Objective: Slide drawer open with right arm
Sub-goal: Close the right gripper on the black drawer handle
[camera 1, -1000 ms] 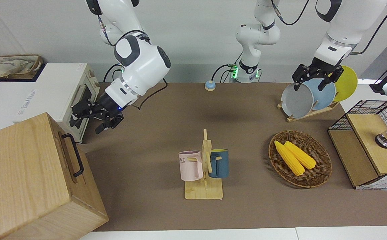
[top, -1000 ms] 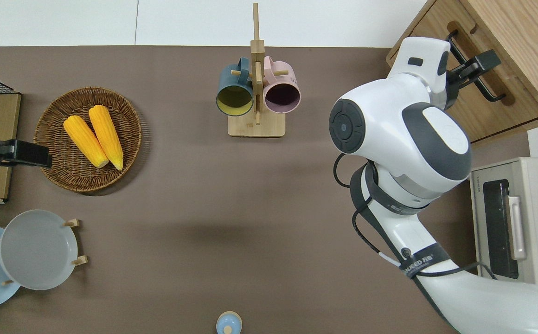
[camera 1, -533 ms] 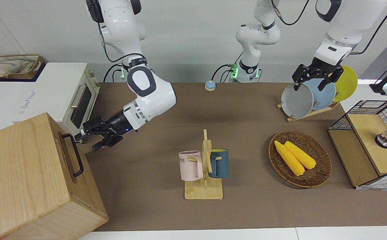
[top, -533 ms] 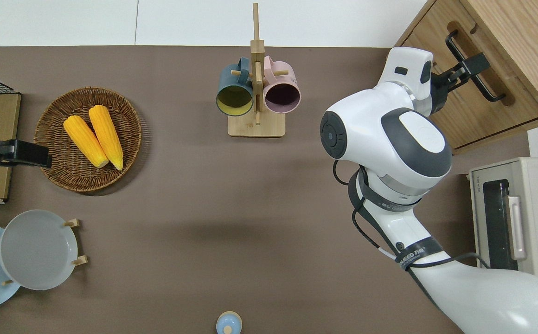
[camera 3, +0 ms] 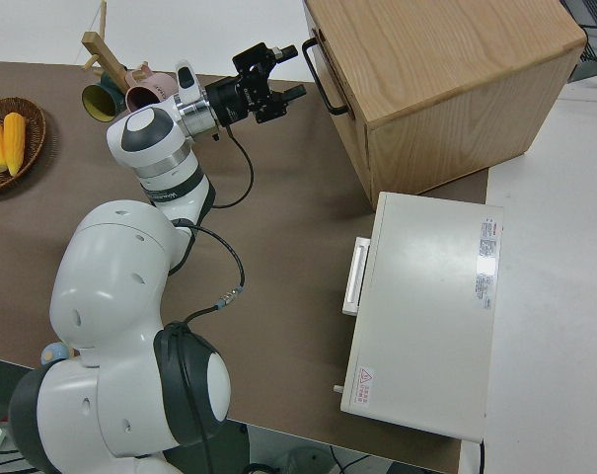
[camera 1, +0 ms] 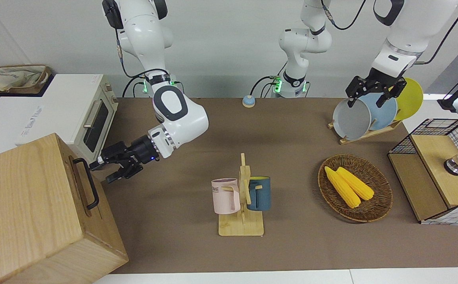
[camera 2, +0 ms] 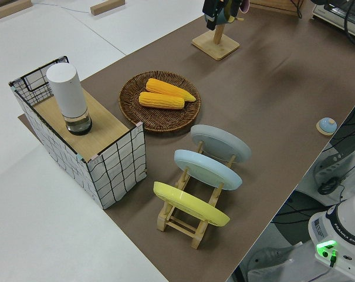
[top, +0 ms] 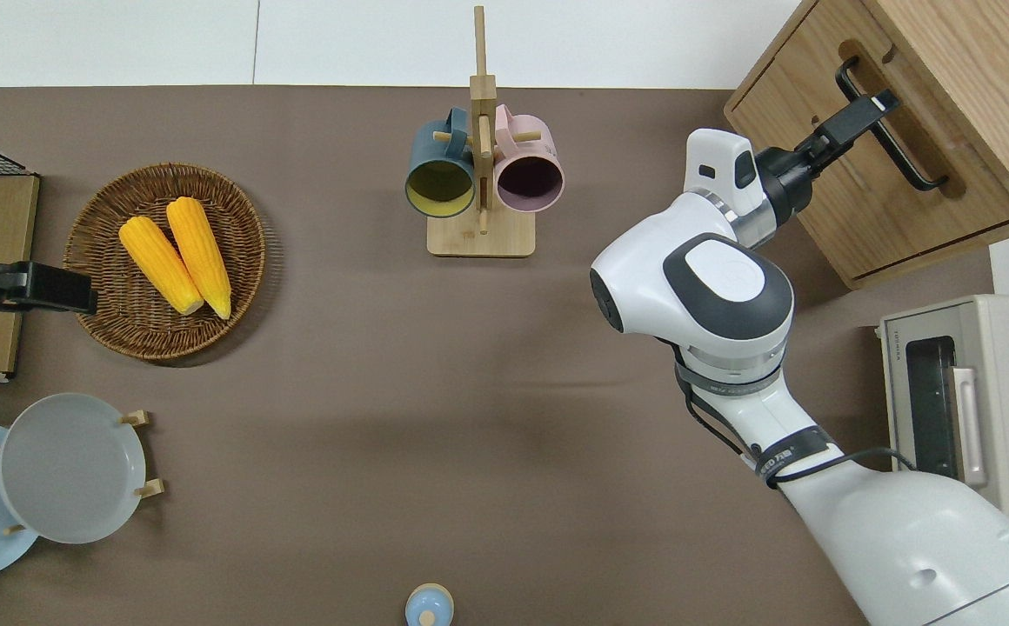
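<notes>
The drawer (top: 868, 196) is the light-wood front panel of the big wooden cabinet (camera 1: 27, 213) at the right arm's end of the table, and it sits flush and shut. Its black bar handle (camera 1: 87, 184) (top: 896, 130) (camera 3: 325, 77) runs across the panel. My right gripper (camera 1: 103, 171) (top: 859, 120) (camera 3: 286, 69) is open and points at the handle. Its fingertips stand just short of the bar, not touching it, with nothing between them. The left arm is parked.
A white toaster oven (camera 1: 94, 118) stands beside the cabinet, nearer to the robots. Mid-table is a wooden mug rack (camera 1: 241, 221) with a pink and a blue mug. A wicker basket (camera 1: 375, 211) of corn, a plate rack (camera 1: 365, 132) and a wire-mesh cabinet (camera 1: 430, 157) sit toward the left arm's end.
The right arm swung down from in front of the toaster oven and stretched toward the cabinet, bringing its open gripper close to the drawer handle. The left arm has not moved.
</notes>
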Robot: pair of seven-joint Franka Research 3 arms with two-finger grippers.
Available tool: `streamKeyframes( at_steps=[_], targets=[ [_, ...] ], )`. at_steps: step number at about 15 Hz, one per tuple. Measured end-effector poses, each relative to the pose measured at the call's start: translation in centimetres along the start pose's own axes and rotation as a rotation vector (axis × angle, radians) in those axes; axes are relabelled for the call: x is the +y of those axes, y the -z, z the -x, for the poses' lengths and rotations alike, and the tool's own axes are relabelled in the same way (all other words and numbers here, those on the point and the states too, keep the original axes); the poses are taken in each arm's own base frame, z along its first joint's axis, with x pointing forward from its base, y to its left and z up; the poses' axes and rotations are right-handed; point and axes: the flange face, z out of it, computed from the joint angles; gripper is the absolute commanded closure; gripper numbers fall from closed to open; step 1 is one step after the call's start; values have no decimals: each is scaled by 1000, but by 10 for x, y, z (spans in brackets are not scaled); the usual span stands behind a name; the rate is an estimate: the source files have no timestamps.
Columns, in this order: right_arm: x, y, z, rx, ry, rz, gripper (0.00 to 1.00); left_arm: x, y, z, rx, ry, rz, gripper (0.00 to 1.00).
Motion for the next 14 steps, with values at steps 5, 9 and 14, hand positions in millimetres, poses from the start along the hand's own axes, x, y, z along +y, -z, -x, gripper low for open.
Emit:
streamKeyframes(
  at_steps=[5,9,14],
  targets=[
    [-17,-9,2,4,-35,25,40,0,0,0,0,0,0,5],
    [-21,-14,5,2,-48,31,82,0,0,0,0,0,0,2],
    [-20,-21,7,0,-48,45,447,0,0,0,0,0,0,5]
  ],
)
